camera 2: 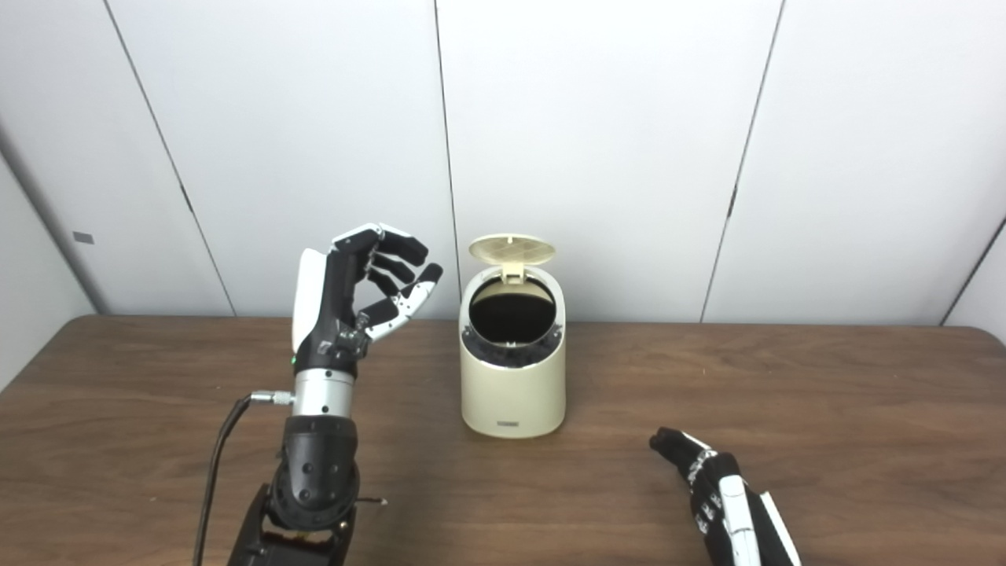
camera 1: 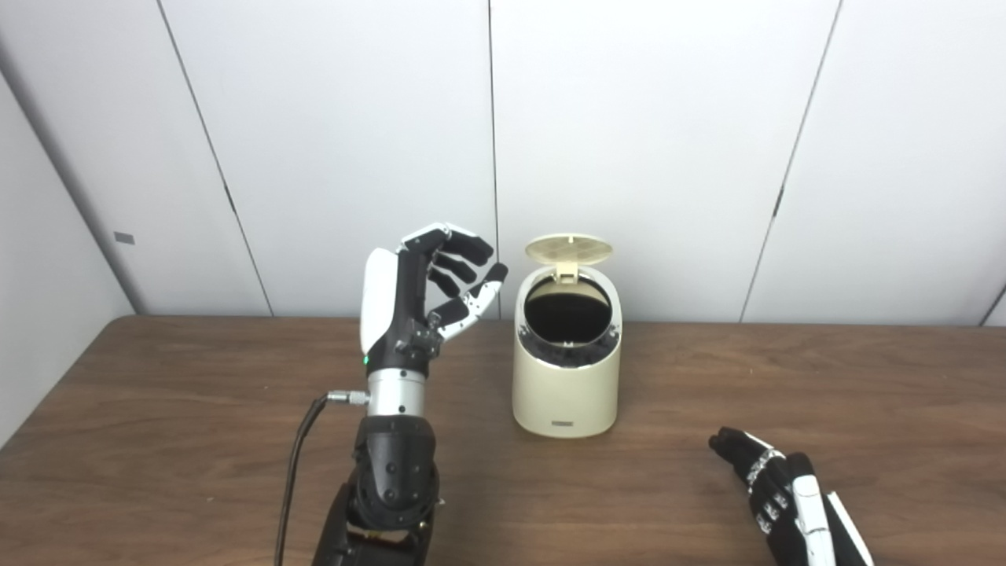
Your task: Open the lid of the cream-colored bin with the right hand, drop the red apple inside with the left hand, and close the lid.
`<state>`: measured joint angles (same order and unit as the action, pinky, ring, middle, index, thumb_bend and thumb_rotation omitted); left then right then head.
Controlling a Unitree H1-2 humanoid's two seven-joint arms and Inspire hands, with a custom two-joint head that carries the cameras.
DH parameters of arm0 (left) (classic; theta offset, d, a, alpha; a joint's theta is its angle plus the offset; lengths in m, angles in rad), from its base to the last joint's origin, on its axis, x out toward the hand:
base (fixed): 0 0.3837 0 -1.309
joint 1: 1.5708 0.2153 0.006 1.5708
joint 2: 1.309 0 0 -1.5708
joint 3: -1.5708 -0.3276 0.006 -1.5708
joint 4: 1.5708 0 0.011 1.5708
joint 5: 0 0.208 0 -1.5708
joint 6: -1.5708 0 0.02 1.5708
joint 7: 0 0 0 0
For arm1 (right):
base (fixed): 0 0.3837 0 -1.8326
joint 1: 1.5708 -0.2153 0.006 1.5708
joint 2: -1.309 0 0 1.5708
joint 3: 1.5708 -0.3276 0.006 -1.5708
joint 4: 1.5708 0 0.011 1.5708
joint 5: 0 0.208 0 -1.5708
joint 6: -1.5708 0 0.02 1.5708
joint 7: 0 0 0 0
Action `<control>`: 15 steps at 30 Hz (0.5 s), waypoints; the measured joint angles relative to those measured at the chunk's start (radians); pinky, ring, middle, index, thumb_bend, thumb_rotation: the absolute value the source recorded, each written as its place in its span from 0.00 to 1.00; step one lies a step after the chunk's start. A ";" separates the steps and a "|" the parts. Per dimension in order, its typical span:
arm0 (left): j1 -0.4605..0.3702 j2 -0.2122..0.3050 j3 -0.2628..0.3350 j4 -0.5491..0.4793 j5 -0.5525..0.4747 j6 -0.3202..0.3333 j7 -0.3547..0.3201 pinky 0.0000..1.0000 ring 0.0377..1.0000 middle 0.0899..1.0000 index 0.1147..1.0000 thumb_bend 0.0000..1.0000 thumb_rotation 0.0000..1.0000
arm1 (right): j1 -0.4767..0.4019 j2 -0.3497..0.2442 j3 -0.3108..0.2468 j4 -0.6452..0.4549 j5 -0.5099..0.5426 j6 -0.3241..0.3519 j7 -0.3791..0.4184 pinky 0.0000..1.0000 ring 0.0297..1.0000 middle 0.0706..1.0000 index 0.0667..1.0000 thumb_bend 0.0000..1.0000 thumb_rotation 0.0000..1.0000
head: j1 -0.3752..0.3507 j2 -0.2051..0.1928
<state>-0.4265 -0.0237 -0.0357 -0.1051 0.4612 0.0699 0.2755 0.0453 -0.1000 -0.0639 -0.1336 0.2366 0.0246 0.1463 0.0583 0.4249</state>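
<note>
The cream-colored bin (camera 1: 564, 385) stands on the table's middle with its round lid (camera 1: 568, 250) flipped up at the back and its dark mouth (camera 1: 567, 310) showing. My left hand (camera 1: 428, 295) is raised upright just left of the bin, at the height of its top, fingers curled and apart, holding nothing. My right hand (camera 1: 774, 491) is held low over the table near the front right, palm down, fingers stretched toward the bin, nothing under them. No red apple is visible in either view.
The brown wooden table (camera 1: 786, 377) runs wide on both sides of the bin. White wall panels (camera 1: 629, 118) close off the back edge. A black cable (camera 1: 295, 464) hangs from my left wrist down to the front.
</note>
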 measured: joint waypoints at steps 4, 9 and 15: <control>0.051 -0.007 0.051 -0.051 -0.066 0.036 -0.013 0.38 0.43 0.46 0.41 0.48 0.00 | 0.000 -0.004 -0.002 0.001 0.000 0.000 0.000 1.00 0.89 0.77 0.74 0.52 0.95 | 0.000 0.003; 0.148 -0.004 0.098 -0.104 -0.173 0.145 -0.079 0.37 0.41 0.42 0.47 0.50 0.00 | 0.000 -0.003 -0.006 0.000 0.013 0.003 0.001 0.98 0.89 0.78 0.74 0.54 0.93 | -0.006 0.006; 0.258 0.041 0.096 -0.117 -0.224 0.186 -0.155 0.55 0.58 0.62 0.63 0.46 0.33 | 0.008 0.005 -0.007 -0.023 0.016 0.026 -0.004 1.00 0.94 0.87 0.81 0.56 0.96 | -0.011 0.009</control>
<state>-0.1681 0.0177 0.0606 -0.2221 0.2373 0.2557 0.1209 0.0534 -0.0948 -0.0705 -0.1566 0.2531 0.0505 0.1425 0.0476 0.4341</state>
